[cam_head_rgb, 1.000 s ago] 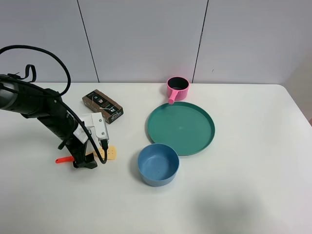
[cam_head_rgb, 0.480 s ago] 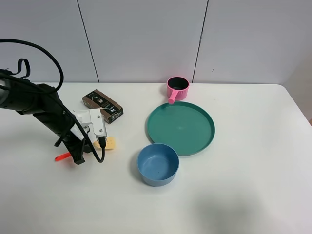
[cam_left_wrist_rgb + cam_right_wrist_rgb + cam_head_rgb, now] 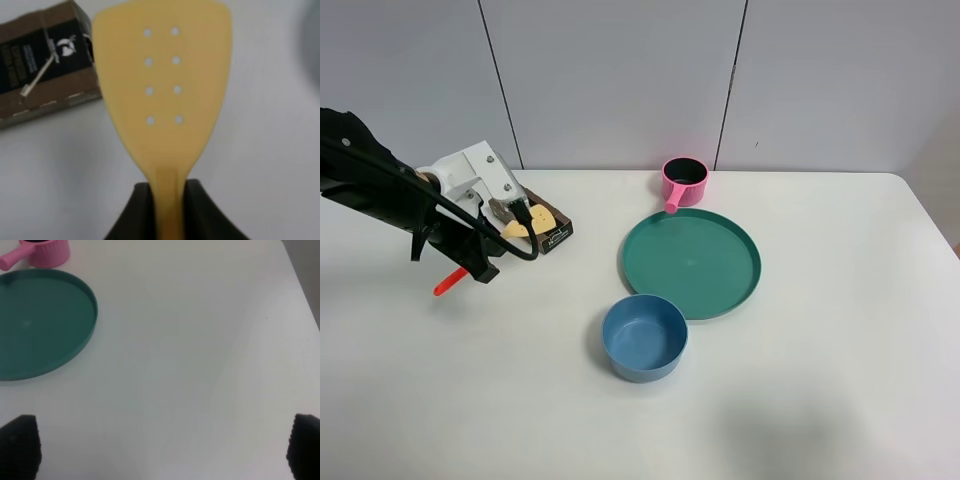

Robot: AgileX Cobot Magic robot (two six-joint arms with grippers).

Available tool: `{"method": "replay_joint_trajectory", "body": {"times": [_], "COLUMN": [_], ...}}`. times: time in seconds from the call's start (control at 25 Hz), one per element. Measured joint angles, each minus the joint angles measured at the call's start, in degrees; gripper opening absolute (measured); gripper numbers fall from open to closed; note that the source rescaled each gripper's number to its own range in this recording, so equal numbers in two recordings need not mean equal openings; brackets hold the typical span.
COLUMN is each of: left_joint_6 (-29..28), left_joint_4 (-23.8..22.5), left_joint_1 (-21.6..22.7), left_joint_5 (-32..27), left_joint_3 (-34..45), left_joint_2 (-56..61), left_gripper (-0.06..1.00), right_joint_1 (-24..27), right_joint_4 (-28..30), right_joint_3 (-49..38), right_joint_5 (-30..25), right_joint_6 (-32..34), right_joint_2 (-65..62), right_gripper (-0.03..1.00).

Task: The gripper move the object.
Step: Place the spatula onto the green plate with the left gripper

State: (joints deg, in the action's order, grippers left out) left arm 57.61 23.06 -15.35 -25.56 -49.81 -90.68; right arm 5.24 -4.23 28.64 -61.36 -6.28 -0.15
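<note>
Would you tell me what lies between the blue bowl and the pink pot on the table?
The green plate lies between the blue bowl and the pink pot; the exterior high view shows this, with the pot's handle reaching toward the plate's far rim.

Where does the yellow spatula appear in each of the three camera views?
Exterior high: the spatula is at the left, held up by the left gripper, blade over the brown box.
Left wrist: it fills the centre, neck between the jaws.
Right wrist: not in it.
Shared landmark: the brown box.
</note>
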Motion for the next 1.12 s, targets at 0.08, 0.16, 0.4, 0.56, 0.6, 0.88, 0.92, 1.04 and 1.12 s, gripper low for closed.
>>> {"method": "replay_joint_trajectory", "body": {"times": [0.08, 0.16, 0.4, 0.56, 0.6, 0.88, 0.92, 1.04, 1.12], "left_joint_6": [-2.83, -4.24, -3.87, -3.74, -3.74, -3.74, -3.74, -3.74, -3.74], "left_joint_4": [0.37, 0.41, -1.13, -4.51, -5.56, -9.23, -9.31, -9.42, -9.44], "left_joint_1": [-0.27, -1.43, -8.91, -13.37, -14.3, -19.97, -20.72, -22.57, -23.76], "left_joint_5": [-0.91, -1.8, -3.25, -3.42, -3.46, -5.77, -6.4, -7.31, -7.54], "left_joint_3": [-0.06, -0.06, -5.0, -11.34, -13.54, -27.33, -29.23, -33.91, -37.32], "left_joint_2": [1.4, 2.04, 1.75, -0.7, -1.79, -12.54, -14.49, -19.64, -23.64], "left_gripper": [0.0, 0.0, 0.0, 0.0, 0.0, 0.0, 0.0, 0.0, 0.0], "right_joint_1": [0.0, 0.0, 0.0, 0.0, 0.0, 0.0, 0.0, 0.0, 0.0], "right_joint_4": [0.0, 0.0, 0.0, 0.0, 0.0, 0.0, 0.0, 0.0, 0.0], "right_joint_3": [0.0, 0.0, 0.0, 0.0, 0.0, 0.0, 0.0, 0.0, 0.0], "right_joint_5": [0.0, 0.0, 0.0, 0.0, 0.0, 0.0, 0.0, 0.0, 0.0], "right_joint_6": [0.0, 0.0, 0.0, 0.0, 0.0, 0.0, 0.0, 0.0, 0.0], "right_joint_2": [0.0, 0.0, 0.0, 0.0, 0.0, 0.0, 0.0, 0.0, 0.0], "right_gripper": [1.0, 1.0, 1.0, 1.0, 1.0, 1.0, 1.0, 1.0, 1.0]}}
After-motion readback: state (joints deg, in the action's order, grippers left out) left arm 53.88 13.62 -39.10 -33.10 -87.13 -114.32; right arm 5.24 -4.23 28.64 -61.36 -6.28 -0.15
